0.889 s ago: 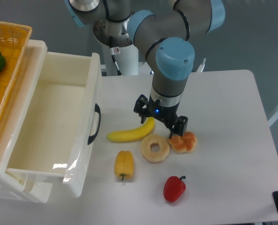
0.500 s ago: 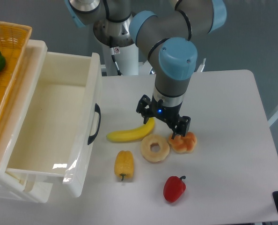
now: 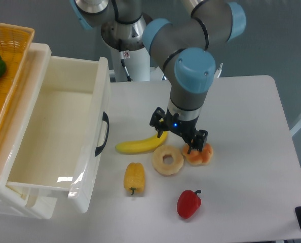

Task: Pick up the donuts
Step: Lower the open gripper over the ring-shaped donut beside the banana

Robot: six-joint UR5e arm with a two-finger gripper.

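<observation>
The donuts (image 3: 167, 160), really one pale cream ring with a round hole, lie flat on the white desk (image 3: 241, 116) and serve as the reference here. Over the last second the tool (image 3: 177, 135) has barely moved, and it still hangs just behind and above the ring. Its fingers are spread wide and grip nothing: one fingertip sits over the tip of the banana (image 3: 140, 144) behind-left of the ring, the other over the orange-brown bun (image 3: 199, 154) touching the ring's right side. The ring itself has not shifted. In my judgement this is the approach phase; the spread is not yet centred on the ring, so a move forward seems needed before closing. A yellow pepper (image 3: 134, 177) lies front-left of the ring, a red pepper (image 3: 189, 203) front-right, an open drawer (image 3: 84, 152) far left.
</observation>
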